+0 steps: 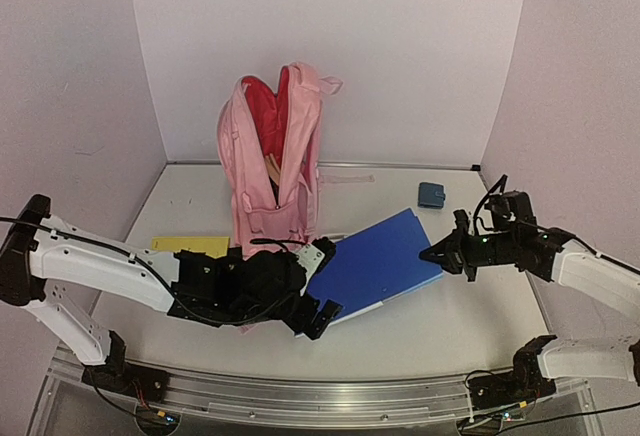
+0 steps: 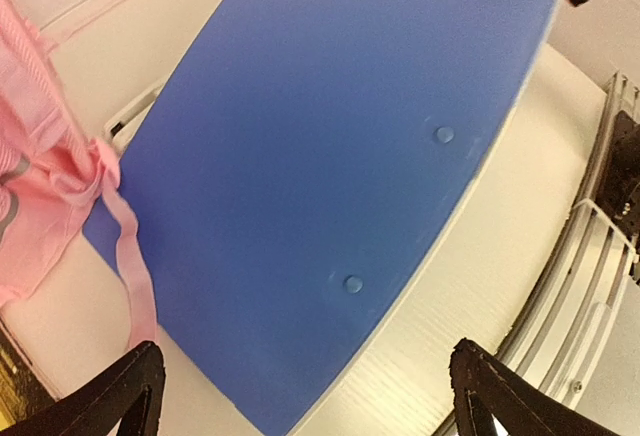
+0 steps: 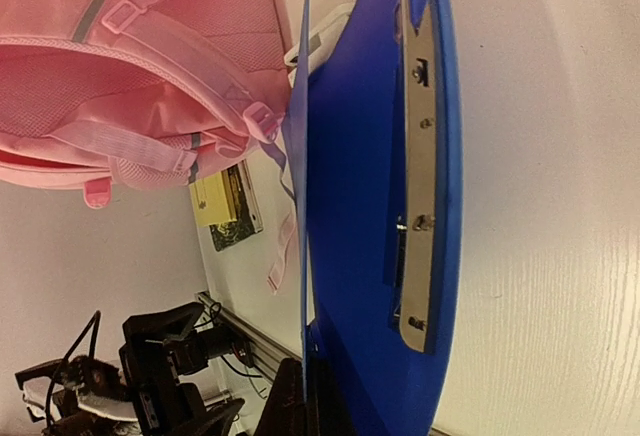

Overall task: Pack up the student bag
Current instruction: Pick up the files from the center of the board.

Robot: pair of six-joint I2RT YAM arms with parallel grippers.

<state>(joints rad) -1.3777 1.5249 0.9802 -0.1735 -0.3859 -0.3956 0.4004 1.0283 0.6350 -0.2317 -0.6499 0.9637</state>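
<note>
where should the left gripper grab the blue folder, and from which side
Probably its near-left corner edge, coming in from the left arm's side with one finger above and one below. The blue folder is thin and flat, the right gripper is shut on its opposite right edge, and the student bag crowds its back-left corner.

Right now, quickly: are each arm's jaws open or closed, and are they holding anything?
Left gripper: jaws wide open, holding nothing.
Right gripper: jaws shut on the edge of the blue folder.
</note>
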